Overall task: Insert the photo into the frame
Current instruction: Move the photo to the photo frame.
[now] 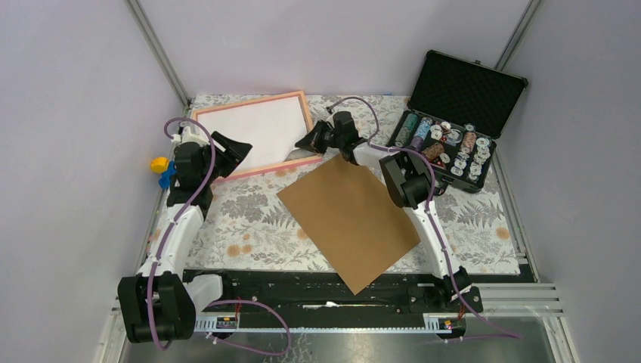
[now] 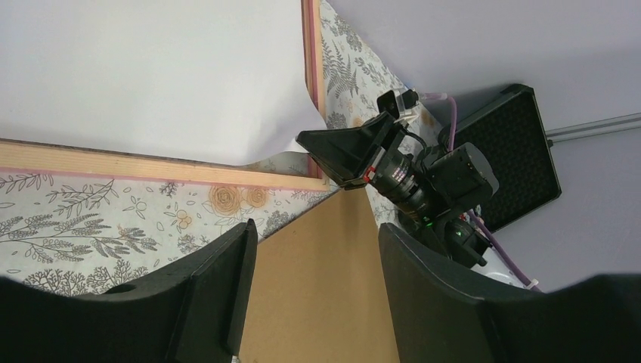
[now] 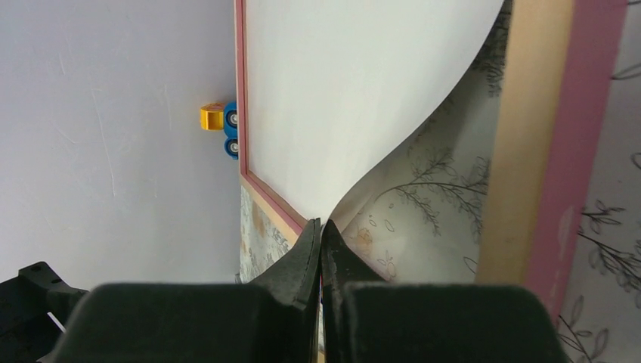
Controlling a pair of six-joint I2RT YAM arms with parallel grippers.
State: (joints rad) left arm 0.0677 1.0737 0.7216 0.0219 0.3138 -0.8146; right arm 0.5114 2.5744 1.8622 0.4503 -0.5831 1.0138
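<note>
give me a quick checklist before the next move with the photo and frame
1. right gripper shut on the photo corner: ok
2. photo flat inside the frame: not ok, held corner curls up
3. left gripper open, holding nothing: ok
4. backing board out of the frame: ok
5. print side facing down: cannot tell, only white shows

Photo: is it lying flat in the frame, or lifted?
Partly lifted. One corner of the photo curls up off the frame, pinched between the shut right fingers; the rest lies flat inside.
</note>
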